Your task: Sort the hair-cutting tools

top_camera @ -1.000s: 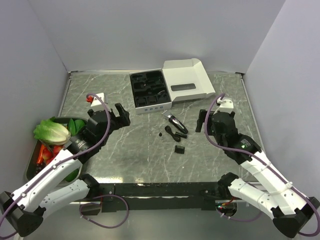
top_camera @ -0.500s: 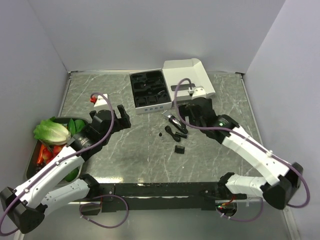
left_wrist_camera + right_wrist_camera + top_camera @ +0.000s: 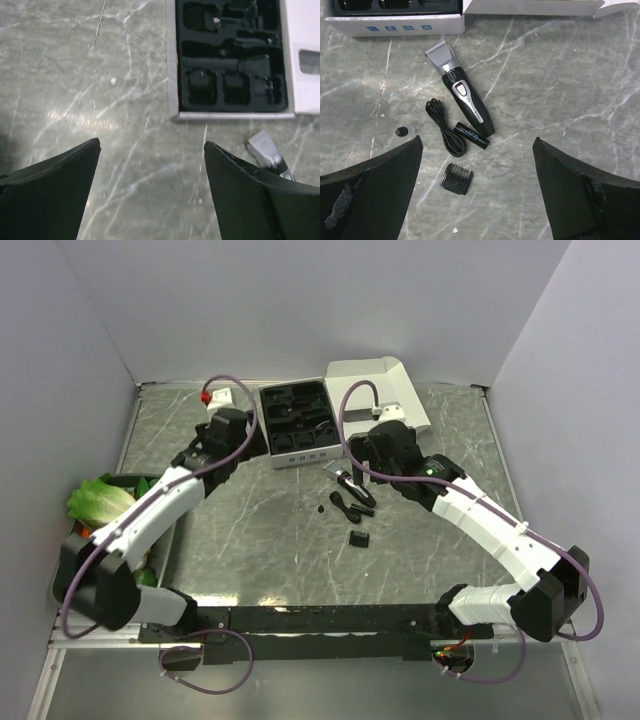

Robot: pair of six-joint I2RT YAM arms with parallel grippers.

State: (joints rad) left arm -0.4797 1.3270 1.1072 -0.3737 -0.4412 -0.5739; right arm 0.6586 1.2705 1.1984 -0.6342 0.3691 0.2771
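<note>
Jaws of the left gripper (image 3: pixel 152 145) stand wide and empty over bare marble, just left of the white box (image 3: pixel 230 116) with its black moulded insert. To the right of it, loose on the table in front of the box, lie the tools. A small round cap (image 3: pixel 401 131) looks light and apt to roll. The cord (image 3: pixel 442 125), a limp folded loop, should sag, so pinch across both strands. The comb attachment (image 3: pixel 456 178), ribbed black plastic, is probably light and stiff; take it by its flat sides. A short black cylinder (image 3: pixel 471 135) lies just beside the clipper (image 3: pixel 465 97), which is likely the heaviest piece, smooth and slippery: grip across its slim black-and-silver body, below the silver blade head. The right gripper (image 3: pixel 476 141) hovers above it, spread wide, holding nothing.
</note>
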